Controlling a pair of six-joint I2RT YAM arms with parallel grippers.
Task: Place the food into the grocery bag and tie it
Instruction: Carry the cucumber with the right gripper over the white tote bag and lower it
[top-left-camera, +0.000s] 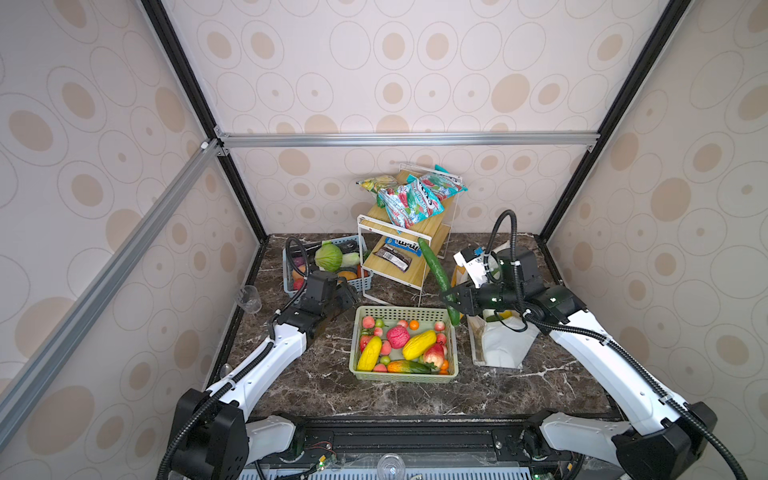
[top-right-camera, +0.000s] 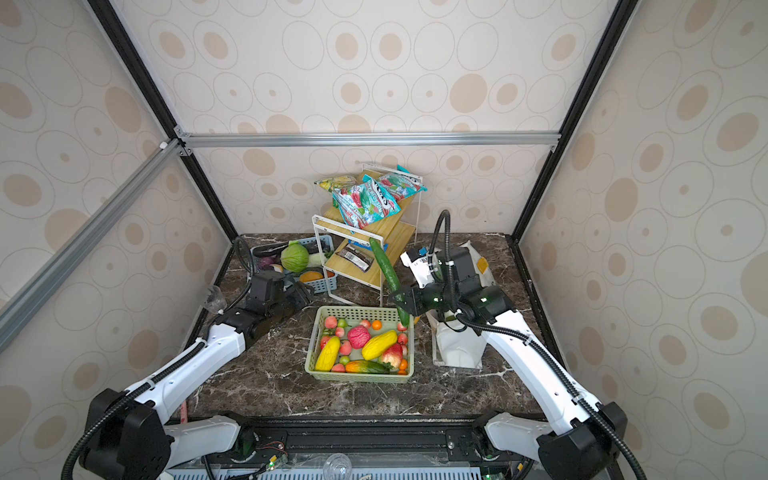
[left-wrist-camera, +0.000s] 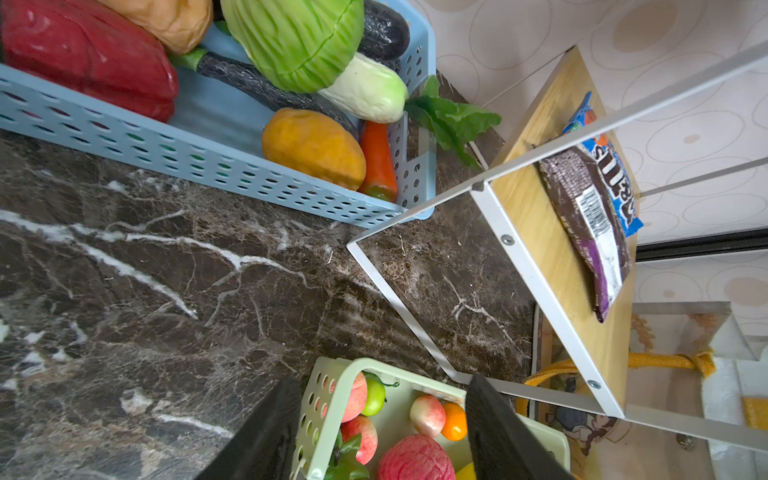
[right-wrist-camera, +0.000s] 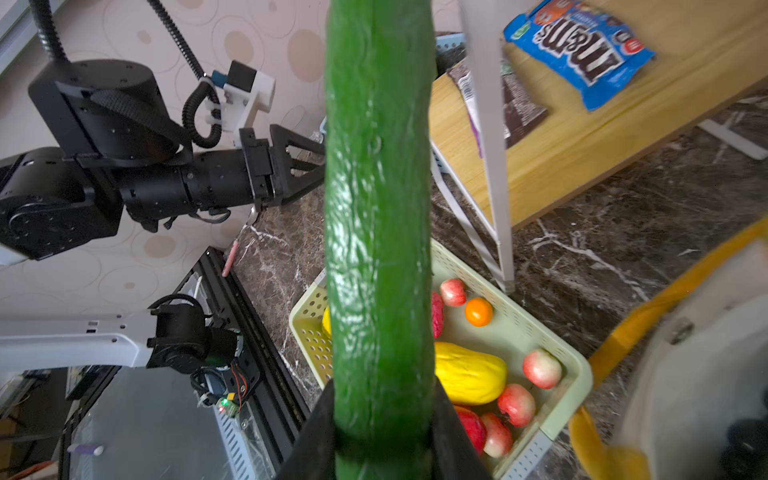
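My right gripper (top-left-camera: 451, 297) (top-right-camera: 400, 297) (right-wrist-camera: 382, 415) is shut on a long green cucumber (top-left-camera: 436, 270) (top-right-camera: 388, 270) (right-wrist-camera: 376, 208), held steeply tilted over the far right corner of the green basket (top-left-camera: 399, 311) (top-right-camera: 358, 311). That basket holds several toy fruits. The white grocery bag (top-left-camera: 505, 345) (top-right-camera: 457, 351) with yellow handles (right-wrist-camera: 665, 299) lies right of the basket, partly under my right arm. My left gripper (top-left-camera: 348, 296) (top-right-camera: 300, 296) (left-wrist-camera: 382, 380) is open and holds nothing, hovering by the basket's far left corner.
A blue basket (top-left-camera: 360, 283) (left-wrist-camera: 208, 166) of vegetables sits at the back left. A white-framed wooden shelf rack (top-left-camera: 395, 266) (left-wrist-camera: 552, 249) with snack packets stands behind the green basket. A clear cup (top-left-camera: 248, 297) stands at the table's left edge.
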